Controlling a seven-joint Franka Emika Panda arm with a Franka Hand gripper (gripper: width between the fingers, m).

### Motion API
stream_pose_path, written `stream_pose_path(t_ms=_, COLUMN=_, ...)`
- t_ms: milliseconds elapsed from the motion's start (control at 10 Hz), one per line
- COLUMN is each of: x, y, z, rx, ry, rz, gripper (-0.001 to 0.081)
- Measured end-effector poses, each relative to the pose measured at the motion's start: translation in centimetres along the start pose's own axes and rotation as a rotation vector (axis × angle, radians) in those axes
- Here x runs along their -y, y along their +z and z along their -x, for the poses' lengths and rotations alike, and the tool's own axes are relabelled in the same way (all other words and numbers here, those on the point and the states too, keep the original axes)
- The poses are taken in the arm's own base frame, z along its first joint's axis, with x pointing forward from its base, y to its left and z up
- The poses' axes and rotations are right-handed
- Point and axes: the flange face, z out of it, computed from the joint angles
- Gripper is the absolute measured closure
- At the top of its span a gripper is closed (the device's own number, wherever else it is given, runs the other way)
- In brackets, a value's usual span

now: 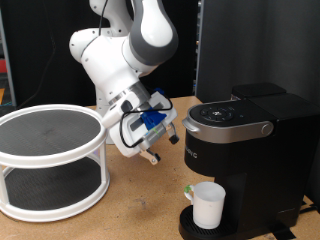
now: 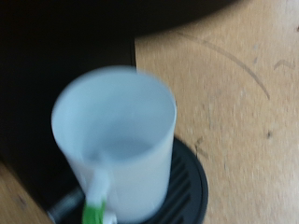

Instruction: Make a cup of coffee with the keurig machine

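The cup (image 1: 207, 205) is a white mug that stands upright on the round black drip base (image 1: 190, 226) under the head of the keurig machine (image 1: 240, 130). The machine's lid is down. My gripper (image 1: 160, 148) hangs open in the air at the exterior view's left of the machine, above and to the left of the cup, holding nothing. In the wrist view the cup (image 2: 117, 140) is blurred and looks empty. Its handle carries a green mark (image 2: 92, 214), and it rests on the drip base (image 2: 187, 187). My fingers do not show in the wrist view.
A white two-tier round rack (image 1: 50, 160) with dark mesh shelves stands at the exterior view's left. The wooden table (image 1: 140, 215) lies bare between the rack and the machine. A dark panel rises behind the machine.
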Motion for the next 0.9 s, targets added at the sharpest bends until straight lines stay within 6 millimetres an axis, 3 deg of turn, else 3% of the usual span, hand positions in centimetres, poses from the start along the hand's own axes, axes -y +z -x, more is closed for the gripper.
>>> stream_pose_path(t_ms=200, x=0.6, y=-2.0, z=-0.9, rx=0.010, ry=0.022, rz=-0.068, gripper=-0.0002)
stream_pose_path(t_ms=500, x=0.8, y=-2.0, z=-1.0, rx=0.015, ry=0.033, rz=-0.103, gripper=-0.0002)
stream_pose_path(t_ms=900, x=2.8, y=-6.3, z=-3.4, rx=-0.004, ry=0.060, rz=-0.269, gripper=-0.0002)
